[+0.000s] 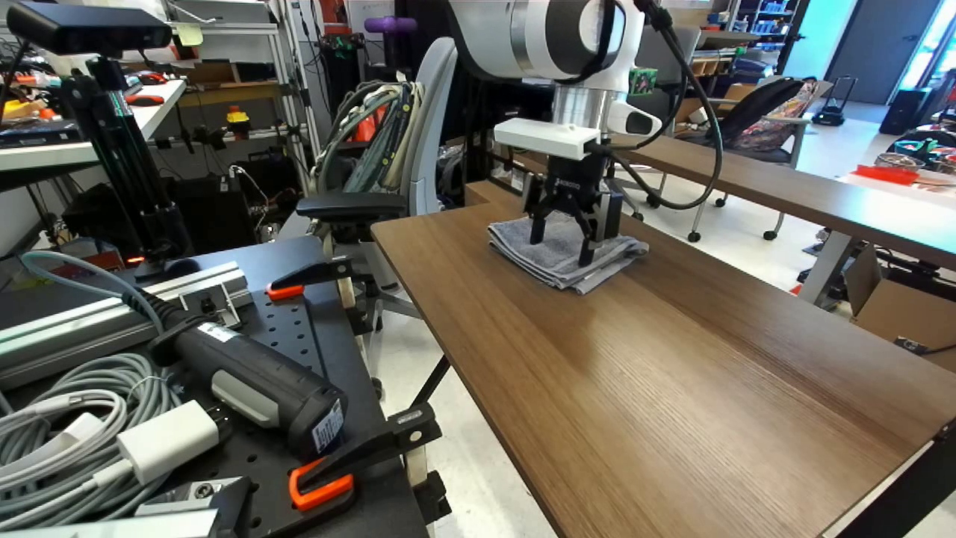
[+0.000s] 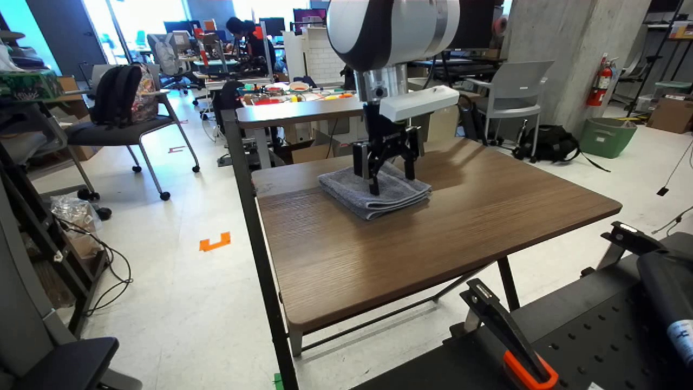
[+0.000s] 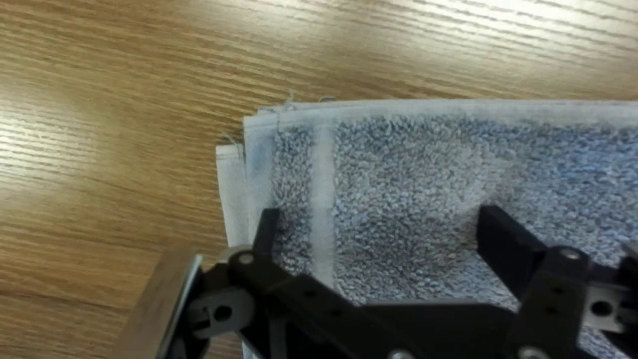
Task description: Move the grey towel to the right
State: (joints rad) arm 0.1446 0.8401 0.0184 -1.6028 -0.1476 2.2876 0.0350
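Grey cables (image 1: 149,388) and a white plug (image 1: 168,442) lie nearest the camera in an exterior view. Well beyond them, the towel (image 2: 398,190) rests folded flat on the brown tabletop (image 1: 672,388), toward its far end. Directly over it the gripper (image 1: 562,253) points down, its fingers (image 3: 508,244) spread; whether the tips touch it, I cannot tell. In the wrist view, one finger stands near a pale stripe.

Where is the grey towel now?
In an exterior view, the folded grey towel lies right of the picture's middle, on the brown table, beneath the open gripper.
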